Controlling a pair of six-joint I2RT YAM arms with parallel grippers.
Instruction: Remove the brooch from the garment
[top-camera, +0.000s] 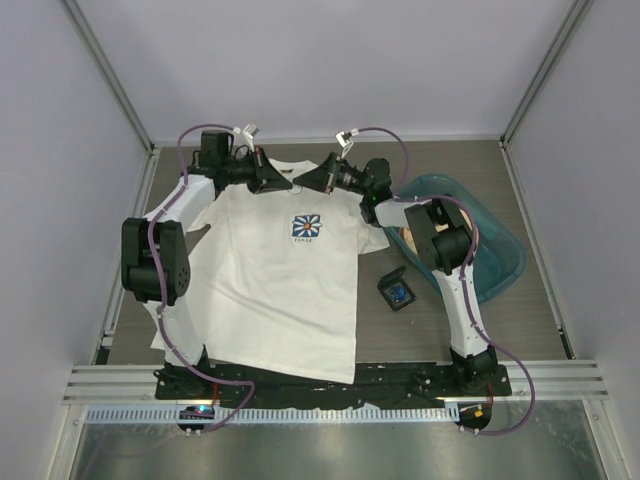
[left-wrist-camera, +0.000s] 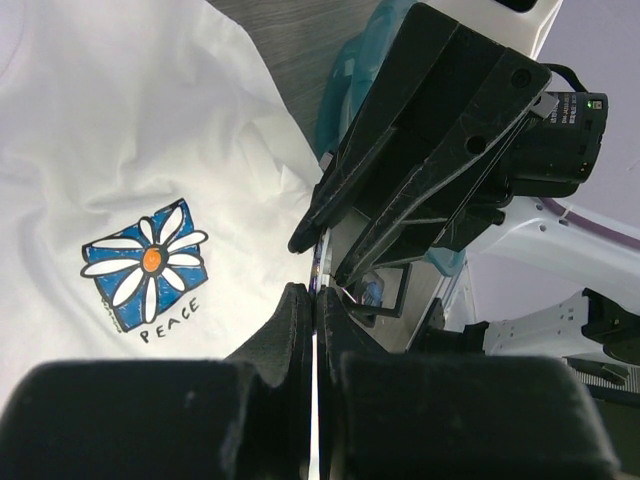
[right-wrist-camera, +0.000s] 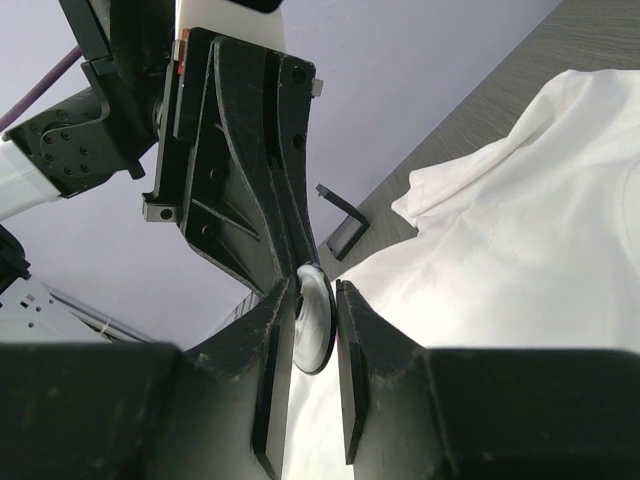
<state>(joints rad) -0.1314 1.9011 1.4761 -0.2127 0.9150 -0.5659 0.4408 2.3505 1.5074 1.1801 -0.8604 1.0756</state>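
Observation:
The white T-shirt, the garment (top-camera: 280, 290), lies flat on the table, with its blue-and-white flower print (top-camera: 307, 227) on the chest. Both grippers meet at its collar. My left gripper (top-camera: 289, 181) is shut, with the edge of the brooch between its fingers (left-wrist-camera: 290, 320). My right gripper (right-wrist-camera: 314, 283) faces it tip to tip and is closing round the brooch (right-wrist-camera: 313, 318), a small round disc with a dark rim and pale back. The left wrist view shows the brooch edge-on (left-wrist-camera: 318, 268), just beyond my left fingertips. The top view shows its round outline between the fingertips.
A small black square box (top-camera: 397, 290) lies open right of the shirt. A teal bin (top-camera: 480, 250) stands at the right under the right arm. Grey walls close in the table at the back and sides.

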